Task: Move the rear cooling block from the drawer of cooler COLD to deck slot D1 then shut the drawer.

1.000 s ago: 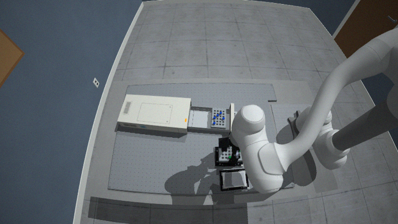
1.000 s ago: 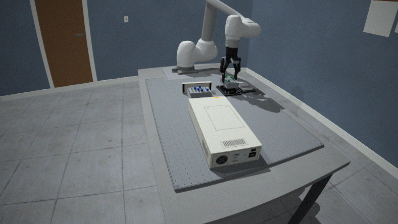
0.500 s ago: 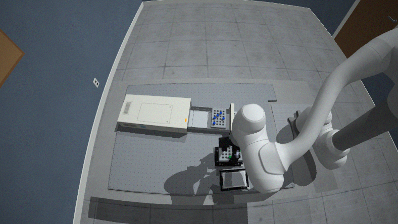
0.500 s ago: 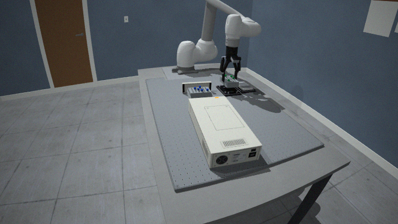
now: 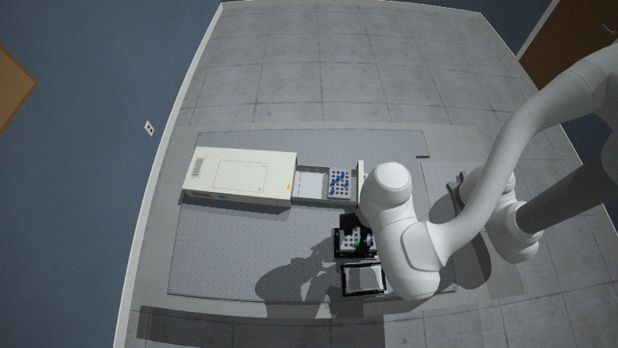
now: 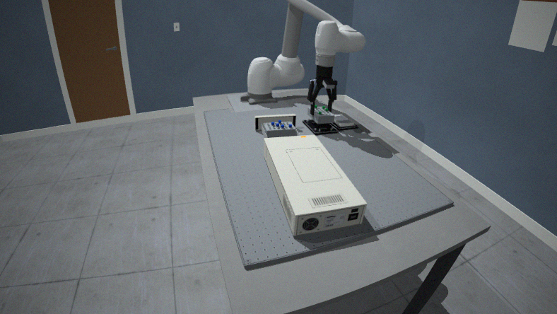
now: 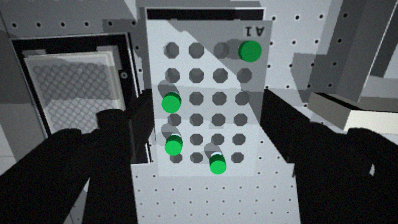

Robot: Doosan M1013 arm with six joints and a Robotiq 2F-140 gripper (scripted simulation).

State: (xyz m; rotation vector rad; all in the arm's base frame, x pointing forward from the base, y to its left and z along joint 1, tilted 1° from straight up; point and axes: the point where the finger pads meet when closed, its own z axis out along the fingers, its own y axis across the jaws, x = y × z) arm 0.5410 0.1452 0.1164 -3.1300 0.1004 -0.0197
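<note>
Rear block (image 5: 346, 242) (image 6: 323, 116) (image 7: 207, 110) between end effector's (image 5: 361, 241) (image 6: 321, 110) (image 7: 206, 125) fingers

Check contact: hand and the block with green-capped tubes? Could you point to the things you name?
Touching. The wrist view shows the hand's (image 6: 321, 112) (image 7: 207, 117) fingers against both sides of the block (image 6: 327, 118) (image 7: 207, 108).

Just says "A1", upside down in the wrist view, printed on the block with green-capped tubes (image 7: 207, 90). Pretty readable there.

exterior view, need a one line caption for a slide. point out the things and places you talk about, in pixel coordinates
The gripper (image 6: 321, 110) holds the green-tubed cooling block (image 6: 324, 117) above slot D1 (image 6: 309, 125), with the cooler drawer open
</note>
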